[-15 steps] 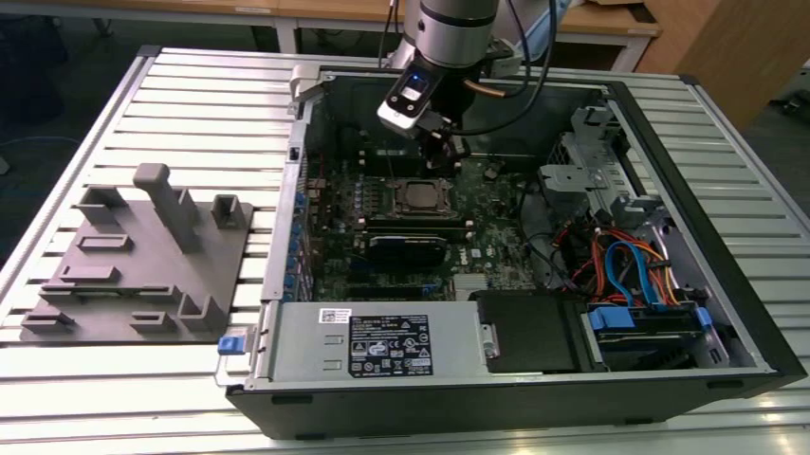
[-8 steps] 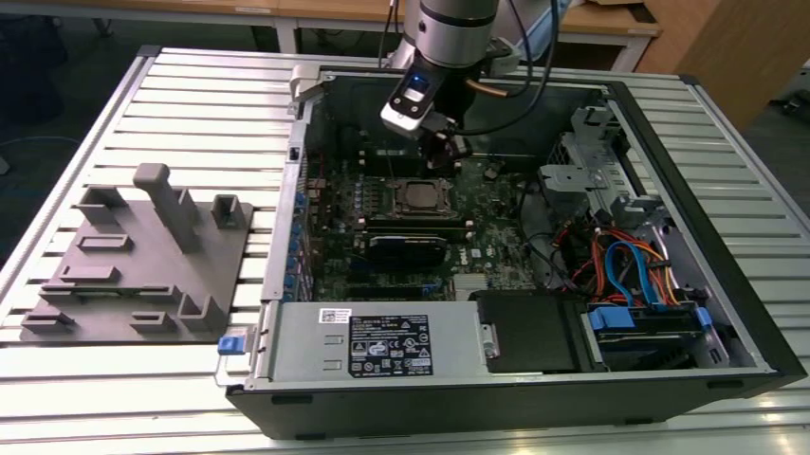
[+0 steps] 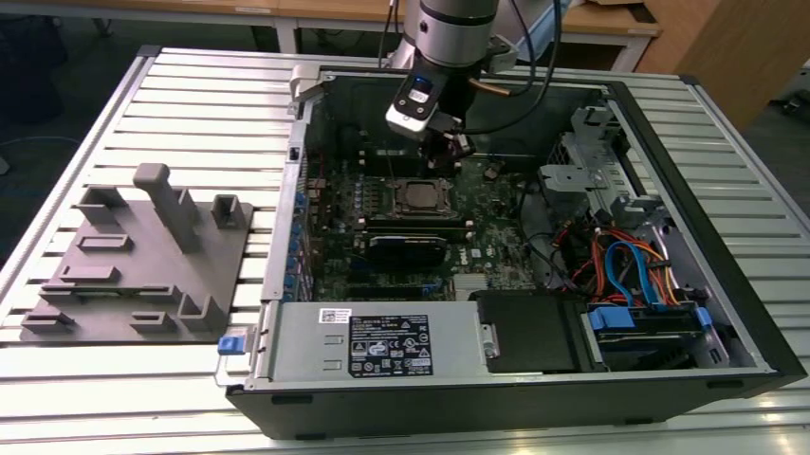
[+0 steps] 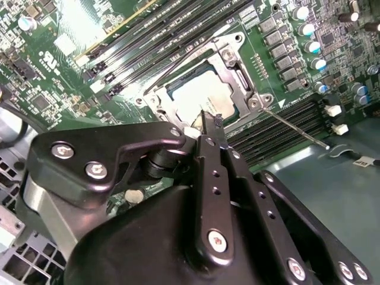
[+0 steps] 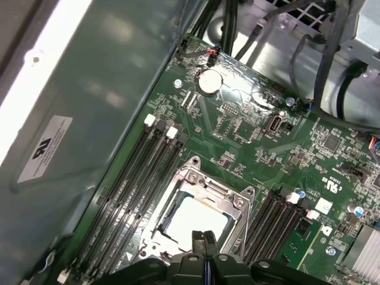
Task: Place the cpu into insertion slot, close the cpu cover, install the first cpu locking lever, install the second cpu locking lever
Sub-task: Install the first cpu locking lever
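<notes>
The cpu point(image 4: 199, 98) point(image 5: 193, 221), a dull silver square, lies in the insertion slot point(image 3: 422, 196) on the green motherboard. The cpu cover point(image 4: 237, 71) point(image 5: 199, 181), a silvery frame plate, lies flat around the chip, which shows through its opening. A thin metal locking lever point(image 4: 297, 127) sticks out sideways from the slot's corner over the memory slots. My gripper point(image 4: 208, 122) point(image 5: 203, 237) point(image 3: 446, 144) hangs just above the slot's edge. It is shut, the two thin black fingers pressed together with nothing between them.
The open computer case point(image 3: 708, 190) walls the board in on all sides. Black memory slots point(image 5: 133, 184) flank the slot. Cables and a drive cage point(image 3: 633, 275) crowd the exterior view's right; the power supply point(image 3: 379, 346) sits at the front. A grey fixture point(image 3: 139, 256) stands outside on the slatted table.
</notes>
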`<state>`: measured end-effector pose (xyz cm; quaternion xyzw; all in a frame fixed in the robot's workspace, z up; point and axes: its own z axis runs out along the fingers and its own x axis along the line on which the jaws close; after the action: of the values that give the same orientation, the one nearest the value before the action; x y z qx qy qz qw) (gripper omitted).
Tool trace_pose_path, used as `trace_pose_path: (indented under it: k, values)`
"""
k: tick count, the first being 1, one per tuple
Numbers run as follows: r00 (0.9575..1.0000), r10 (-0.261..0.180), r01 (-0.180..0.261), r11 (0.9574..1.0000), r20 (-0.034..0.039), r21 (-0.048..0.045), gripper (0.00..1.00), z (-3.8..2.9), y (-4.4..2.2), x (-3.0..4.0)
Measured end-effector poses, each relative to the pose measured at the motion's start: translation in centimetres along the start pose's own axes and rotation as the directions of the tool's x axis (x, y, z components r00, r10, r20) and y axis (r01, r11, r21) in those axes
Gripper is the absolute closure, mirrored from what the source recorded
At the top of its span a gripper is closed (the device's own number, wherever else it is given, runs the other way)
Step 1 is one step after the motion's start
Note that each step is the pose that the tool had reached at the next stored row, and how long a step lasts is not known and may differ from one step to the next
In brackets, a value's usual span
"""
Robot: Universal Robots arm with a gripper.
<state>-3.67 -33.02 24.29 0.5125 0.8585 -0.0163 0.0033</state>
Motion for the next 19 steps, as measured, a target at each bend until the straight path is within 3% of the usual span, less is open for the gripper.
trace_pose_path:
  k: [8, 19]
  values:
    - [0.9994, -0.035, 0.035, 0.9994, 0.0001, -0.0017, 0.9, -0.39, -0.01, -0.01]
    - [0.9994, -0.035, 0.035, 0.9994, -0.0006, -0.0019, 0.9, -0.4, -0.01, -0.01]
